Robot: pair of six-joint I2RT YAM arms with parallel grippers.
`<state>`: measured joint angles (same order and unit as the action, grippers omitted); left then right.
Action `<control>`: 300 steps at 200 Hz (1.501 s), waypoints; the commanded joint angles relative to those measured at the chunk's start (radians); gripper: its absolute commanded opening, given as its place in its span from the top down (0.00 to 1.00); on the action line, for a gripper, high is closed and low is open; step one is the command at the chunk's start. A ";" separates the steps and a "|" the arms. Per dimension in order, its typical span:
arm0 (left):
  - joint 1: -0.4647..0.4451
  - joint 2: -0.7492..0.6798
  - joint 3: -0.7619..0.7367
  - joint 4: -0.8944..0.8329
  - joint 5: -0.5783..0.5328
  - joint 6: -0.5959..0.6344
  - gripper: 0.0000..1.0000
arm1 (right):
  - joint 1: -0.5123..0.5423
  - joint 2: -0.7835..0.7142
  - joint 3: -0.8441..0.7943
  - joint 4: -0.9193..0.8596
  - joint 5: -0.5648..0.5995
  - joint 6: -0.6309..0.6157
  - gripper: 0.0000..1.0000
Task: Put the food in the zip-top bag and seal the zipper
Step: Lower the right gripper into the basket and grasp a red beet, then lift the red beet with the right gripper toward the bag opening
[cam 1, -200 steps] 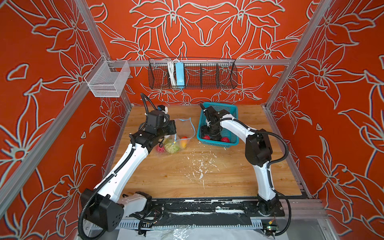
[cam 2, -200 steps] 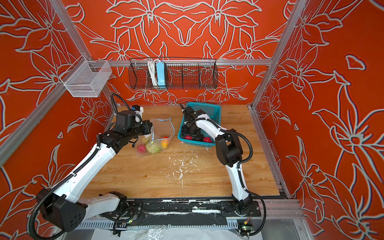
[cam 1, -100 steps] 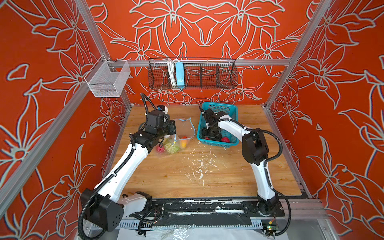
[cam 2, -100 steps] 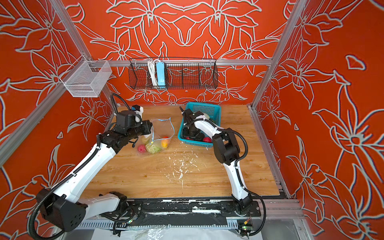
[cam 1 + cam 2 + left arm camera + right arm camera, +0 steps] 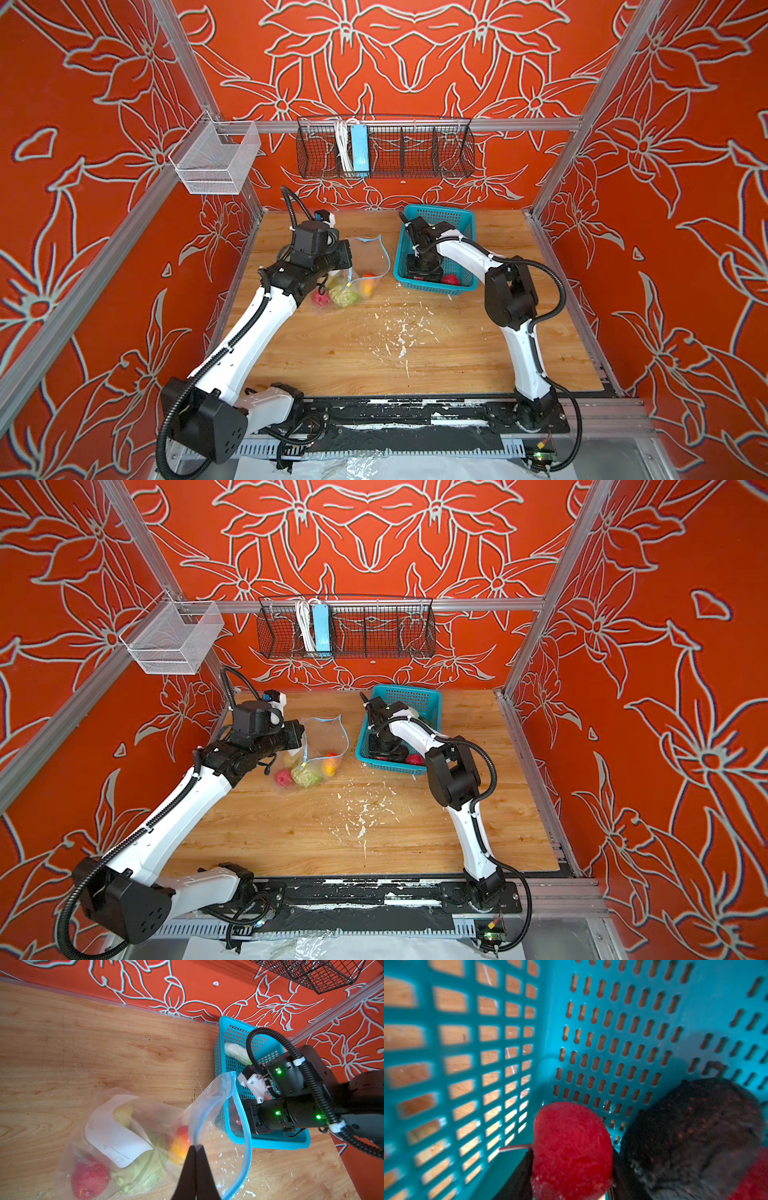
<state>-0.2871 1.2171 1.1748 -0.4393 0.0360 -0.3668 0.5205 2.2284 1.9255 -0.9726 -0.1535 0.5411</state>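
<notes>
**A:** Since one second ago, what has moved?

**B:** Only the right side. Its elbow came a little closer to the basket [image 5: 438,212], and the fingers of the right gripper [image 5: 571,1153] drew in. The left arm and the zip-top bag [image 5: 145,1118] kept their places.

**A:** How does the bag look?

**B:** It is clear and crinkled. It lies on the wooden table [image 5: 374,353], just beside the basket, on the basket's left in both top views. Its mouth is lifted and stands open, and the light-blue zipper [image 5: 246,1136] curves around it, not sealed. A white label [image 5: 116,1140] sits on its side. Inside I see the green cabbage [image 5: 141,1172], a pink-red fruit [image 5: 89,1176], the yellow potato [image 5: 122,1114] and the orange-yellow pepper [image 5: 179,1147].

**A:** What is in the basket?

**B:** The white radish [image 5: 236,1054] lies at the far end. The dark avocado [image 5: 695,1126] and a red fruit [image 5: 571,1132] lie side by side, and a second red fruit [image 5: 450,279] is at the near corner.

**A:** And the arms?

**B:** The left arm stretches from the front left toward the bag. The left gripper [image 5: 196,1148] is fully closed, its tips pressed together on the edge of the bag's mouth, and it holds this edge up. The right arm has its elbow raised, and its forearm slopes down into the basket. Its fingers stand partly apart, one against each side of the red fruit, so they grip it.
</notes>
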 commanded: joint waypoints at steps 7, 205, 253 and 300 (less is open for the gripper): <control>0.006 -0.021 -0.007 0.004 -0.013 -0.002 1.00 | -0.005 -0.096 -0.008 0.015 0.029 0.026 0.56; 0.005 -0.010 -0.007 0.002 -0.015 -0.012 1.00 | -0.022 -0.339 -0.214 0.194 0.044 0.138 0.60; 0.005 -0.014 -0.009 0.002 -0.019 -0.011 1.00 | -0.021 -0.382 -0.210 0.209 -0.006 0.158 0.60; 0.005 -0.017 -0.009 0.004 -0.013 -0.011 1.00 | -0.020 -0.444 -0.239 0.256 -0.019 0.179 0.61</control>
<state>-0.2871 1.2163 1.1748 -0.4397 0.0212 -0.3676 0.5045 1.8435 1.7058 -0.7490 -0.1551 0.6888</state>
